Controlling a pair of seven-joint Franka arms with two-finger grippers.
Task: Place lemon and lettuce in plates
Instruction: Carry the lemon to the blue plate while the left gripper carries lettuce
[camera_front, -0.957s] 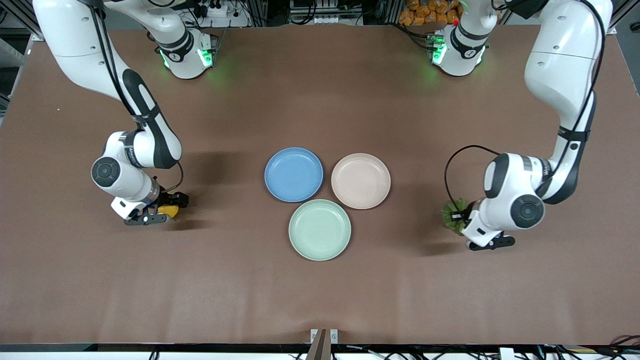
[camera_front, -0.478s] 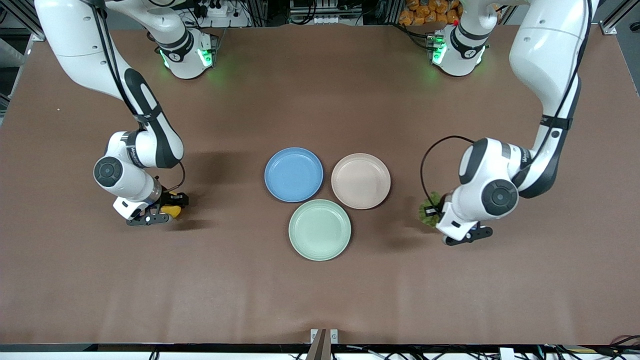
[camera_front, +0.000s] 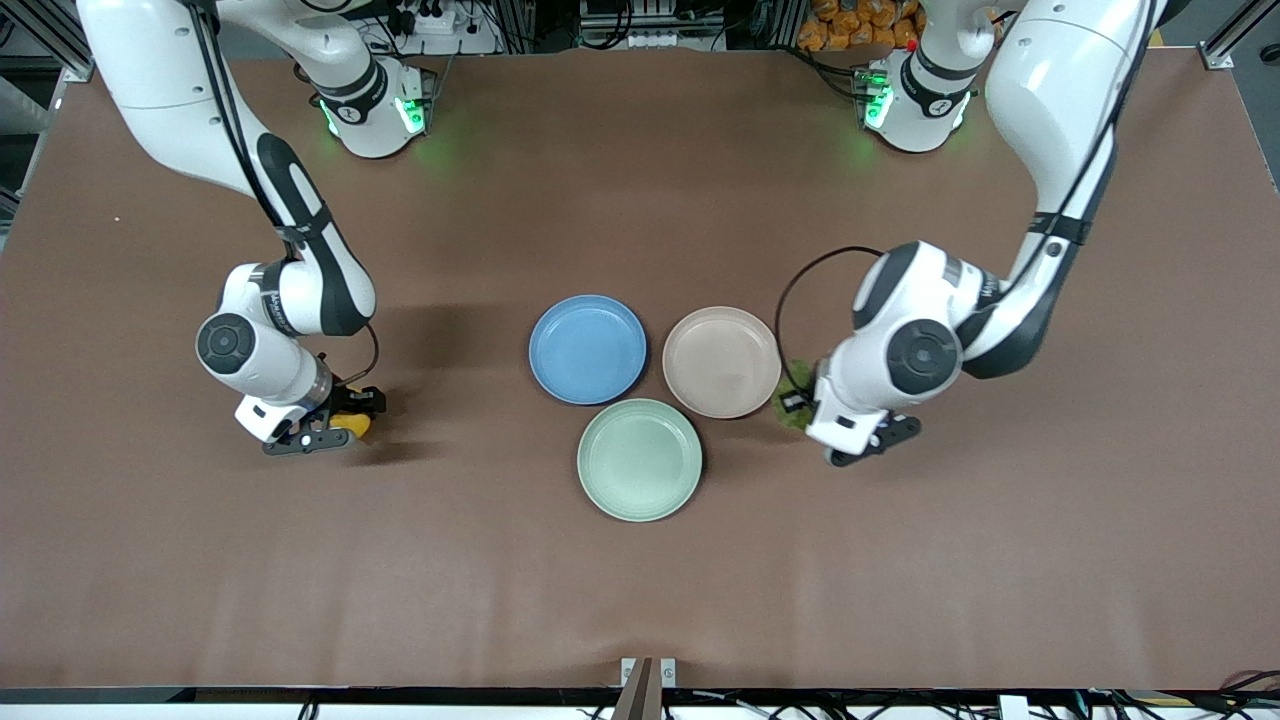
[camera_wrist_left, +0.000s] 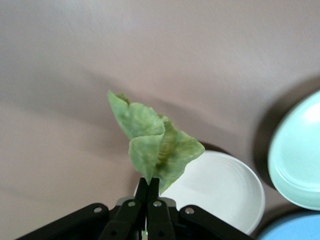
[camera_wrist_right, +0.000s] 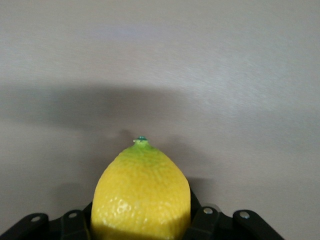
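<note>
the left gripper, pinching the lettuce just beside the pink plate, should carry it over the plate's middle before letting go, while the right gripper, clamped on the lemon near the right arm's end, needs a level carry to the blue plate.

White arms, black joints, green-lit bases, black cables

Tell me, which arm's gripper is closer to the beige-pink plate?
Left. The left gripper, holding the lettuce, hangs at the beige-pink plate's rim; the right gripper, holding the lemon, is much farther off.
</note>
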